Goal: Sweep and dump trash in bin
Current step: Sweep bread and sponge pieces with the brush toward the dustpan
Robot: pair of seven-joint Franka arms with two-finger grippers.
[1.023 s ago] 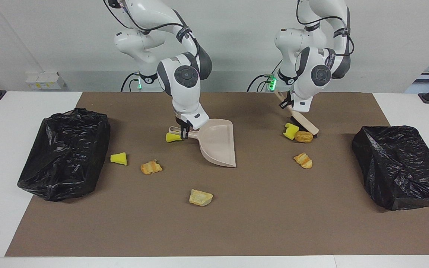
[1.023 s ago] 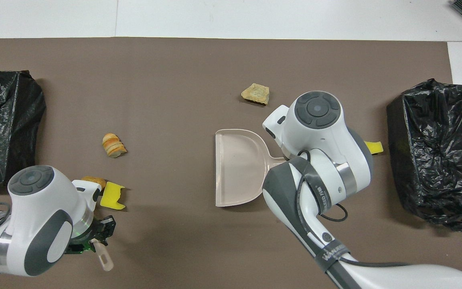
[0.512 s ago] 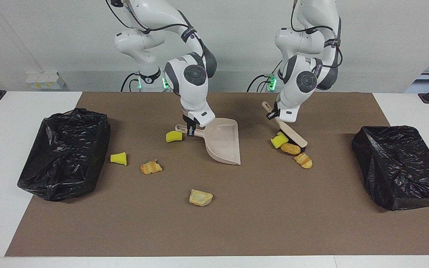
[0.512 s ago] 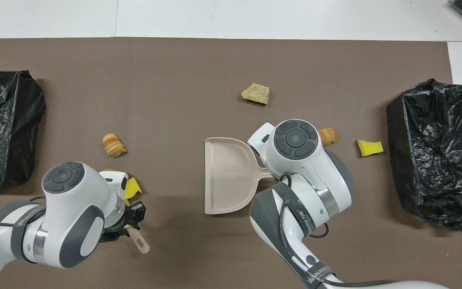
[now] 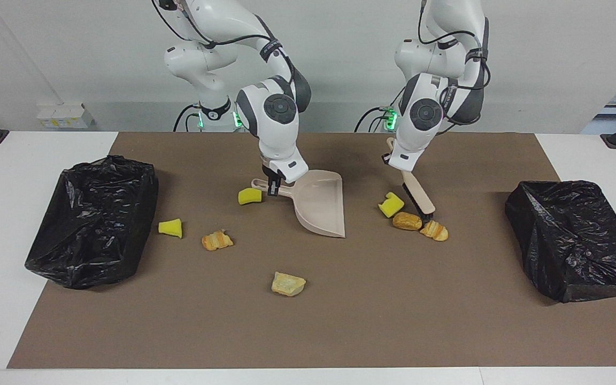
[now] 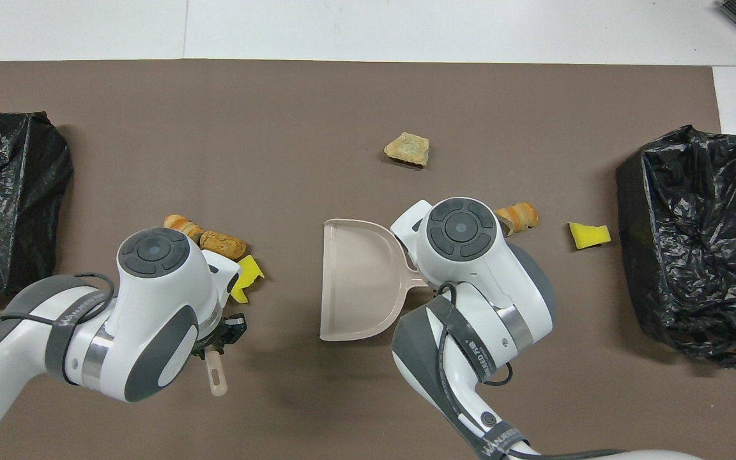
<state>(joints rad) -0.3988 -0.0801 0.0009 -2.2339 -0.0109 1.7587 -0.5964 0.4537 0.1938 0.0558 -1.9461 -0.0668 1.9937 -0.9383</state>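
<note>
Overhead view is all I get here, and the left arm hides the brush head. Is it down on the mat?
Observer: Yes. The brush slants down from the left gripper, and its bristles meet the mat next to a pastry bit.
Operator: And the right gripper, under its own arm?
Observer: The right gripper is shut on the handle of the dustpan.
Operator: Is any trash hidden beneath that arm?
Observer: One sponge chunk, on the mat beside the end of the handle.
</note>
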